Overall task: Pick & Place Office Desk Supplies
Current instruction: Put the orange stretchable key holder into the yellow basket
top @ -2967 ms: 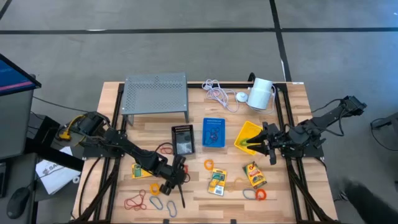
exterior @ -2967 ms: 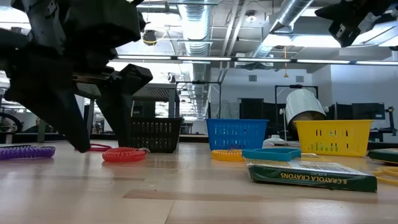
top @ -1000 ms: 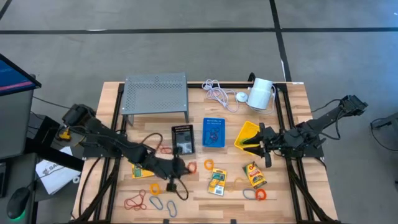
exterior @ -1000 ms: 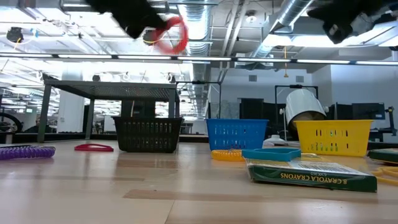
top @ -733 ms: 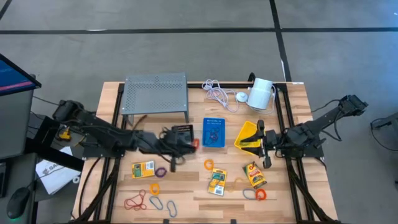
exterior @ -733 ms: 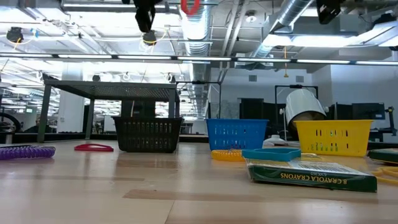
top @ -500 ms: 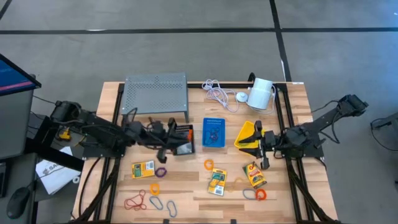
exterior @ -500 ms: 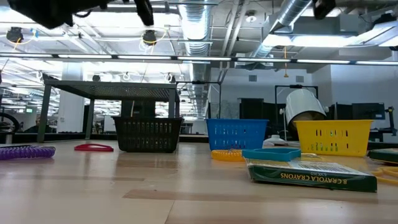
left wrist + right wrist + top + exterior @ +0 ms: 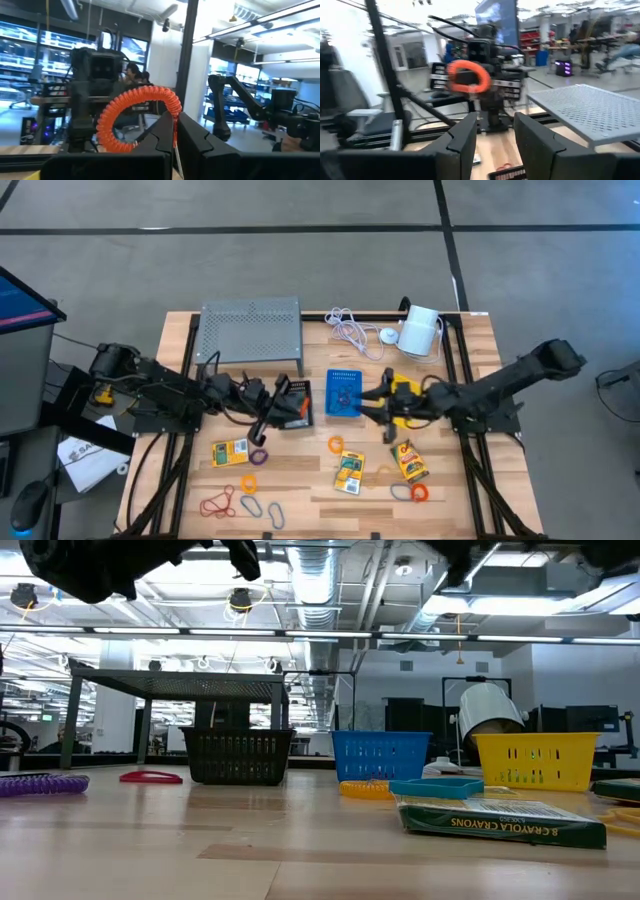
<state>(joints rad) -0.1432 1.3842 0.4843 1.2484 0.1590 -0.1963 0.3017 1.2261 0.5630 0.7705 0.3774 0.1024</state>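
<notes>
My left gripper point(image 9: 297, 406) hangs over the black bin point(image 9: 294, 402), shut on an orange-red coiled loop point(image 9: 137, 117). The same loop point(image 9: 468, 76) shows in the right wrist view. My right gripper point(image 9: 370, 402) hovers between the blue bin point(image 9: 343, 393) and the yellow bin point(image 9: 402, 392). It is open, with nothing between its fingers point(image 9: 465, 145). Yellow crayon packets point(image 9: 231, 451), point(image 9: 349, 470), point(image 9: 409, 460) lie flat on the table. More loops lie near the front edge point(image 9: 217, 503). My left gripper pinches one spot of the loop's ring point(image 9: 173, 112) between its two fingertips. The fingers come nearly level from the table's left. The loop stands up beyond the fingertips, lifted clear above the black bin.
A grey mesh shelf point(image 9: 250, 330) stands at the back left. A coiled white cable point(image 9: 350, 330) and a white cylinder device point(image 9: 420, 330) are at the back right. Purple point(image 9: 259, 455) and orange point(image 9: 336, 444) loops lie mid-table.
My left gripper has carried the loop from the table's middle toward the far edge, coming over the black bin, and has tipped up from pointing down to about level. My right gripper has moved from over the yellow bin toward the table's left, nearer the blue bin.
</notes>
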